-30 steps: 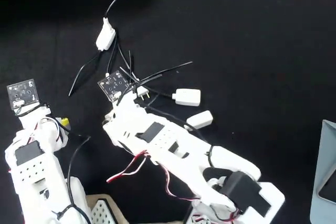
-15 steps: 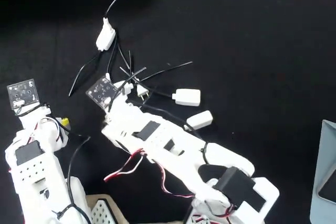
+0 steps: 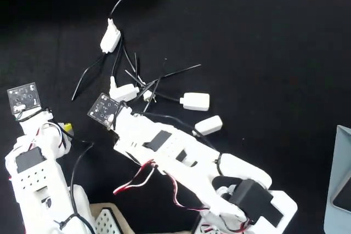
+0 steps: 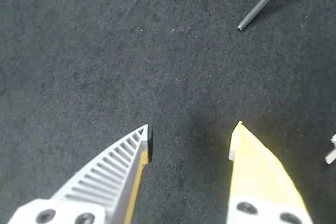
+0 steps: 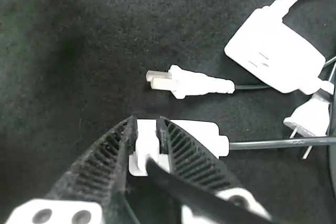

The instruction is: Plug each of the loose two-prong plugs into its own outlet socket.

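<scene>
Spreading black and matte to every side as the worktop [image 3: 274, 53], with wide open room toward the right edge and the far right corner. Stretching from the near edge toward the left of centre as the white right arm [image 3: 181, 152]; standing at the near left corner as the left arm [image 3: 33, 173].

Pinching a white plug over a white outlet socket [image 5: 189, 137] in the right tool [image 5: 146, 121], with black ribbed fingers closed down onto the plug and a black cord trailing from it; sitting left of centre, about midway between the near and far edges. Lying farther along as a second socket [image 5: 275, 51], white and blocky, two slots facing up. Resting nearer the middle of the worktop as two further sockets [image 3: 194, 101], close together.

Lying just beside the held plug, apart from it, as a two-prong plug [image 5: 191, 83]: slim, white, two flat bare prongs. Lying near the second socket as another plug [image 5: 311, 116]. Crowding this patch with crossing black cords [image 3: 182, 70].

Hanging over bare worktop near the left edge as the left tool [image 4: 192, 129], with one white ribbed finger and one yellow finger spread well apart, gripping nothing. Lying nearby as a thin cord end [image 4: 262, 2].
</scene>
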Tool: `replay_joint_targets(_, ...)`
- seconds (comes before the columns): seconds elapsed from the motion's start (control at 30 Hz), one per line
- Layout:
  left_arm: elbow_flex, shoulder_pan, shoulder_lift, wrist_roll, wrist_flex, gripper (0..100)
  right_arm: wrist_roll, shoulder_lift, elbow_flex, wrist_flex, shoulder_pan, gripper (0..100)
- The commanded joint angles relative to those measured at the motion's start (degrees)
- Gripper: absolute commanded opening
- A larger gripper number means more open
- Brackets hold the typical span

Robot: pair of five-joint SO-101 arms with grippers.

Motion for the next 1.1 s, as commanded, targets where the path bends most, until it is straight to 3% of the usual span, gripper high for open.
replay_joint_targets(0.0, -0.13, -0.31, -0.88, 0.18, -0.79, 25, 0.53, 1.89, 0.04, 3.87, -0.18, 1.1)
replay_joint_targets(0.33, 0.66, -0.04, -1.32, 0.18, -0.97, 25, 0.62, 1.01, -0.22, 4.84, 0.0, 1.1)
replay_joint_targets(0.5, 0.66, -0.22, -1.32, 0.18, -0.97, 25, 0.35, -7.16, 0.22, 5.19, 0.18, 1.1)
replay_joint_targets(0.77, 0.66, -0.31, -1.32, 0.26, -0.97, 25, 0.44, -21.32, -1.98, 10.37, 6.68, 1.1)
replay_joint_targets(1.07, 0.66, -0.31, -1.32, 0.18, -0.97, 25, 0.35, -21.93, -8.31, 7.47, 13.01, 1.1)
